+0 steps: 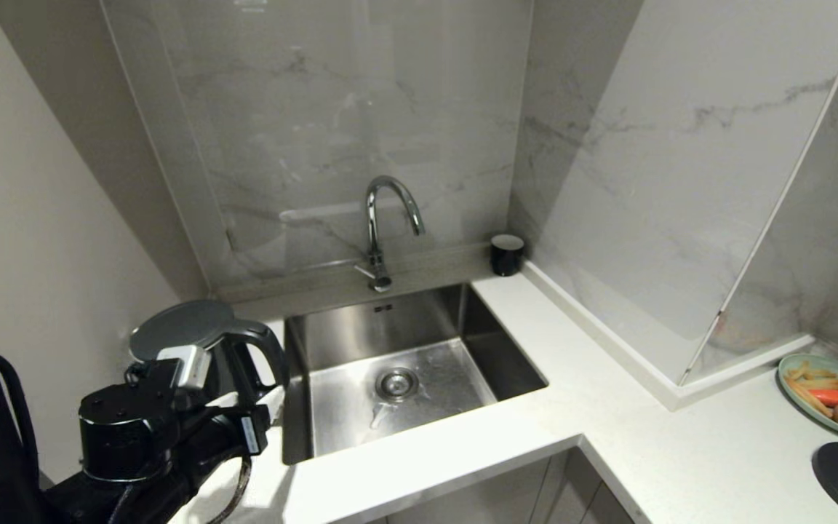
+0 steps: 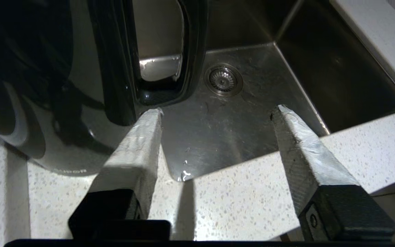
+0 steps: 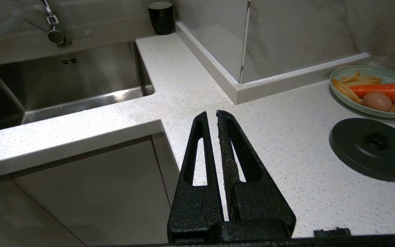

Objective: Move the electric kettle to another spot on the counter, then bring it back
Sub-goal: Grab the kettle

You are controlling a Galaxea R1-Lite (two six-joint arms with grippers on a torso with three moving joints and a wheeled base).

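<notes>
The white, finely speckled L-shaped stone worktop (image 1: 593, 407) ran around the corner below grey marbled wall panels. Sunk into it, the rectangular steel sink basin (image 1: 404, 378) held a round drain strainer (image 1: 396, 383), with a curved chrome tap (image 1: 382, 218) at the basin's twelve o'clock. The tall glossy black electric kettle (image 1: 197, 331), with its flat lid and big loop handle, stood upright on the worktop at the basin's nine o'clock, its handle turned toward the sink. In the left wrist view the kettle's body (image 2: 63, 103) sat on the speckled stone with small white lettering near its base, and its handle hung over the sink's edge.

The left hand (image 2: 218, 113) hovered just beside the kettle's handle, its two pale-wrapped fingers (image 2: 139, 144) spread wide with nothing between them; one fingertip lay close to the foot of the handle, though contact could not be judged. The right hand (image 3: 213, 115) hung above the worktop's inner corner, its black fingers pressed together and empty.

At its three o'clock lay a flat round black base disc (image 3: 375, 147). Beyond the disc sat a pale green plate (image 3: 341, 73) of food. A small black cup (image 1: 507, 253) stood in the far corner.
</notes>
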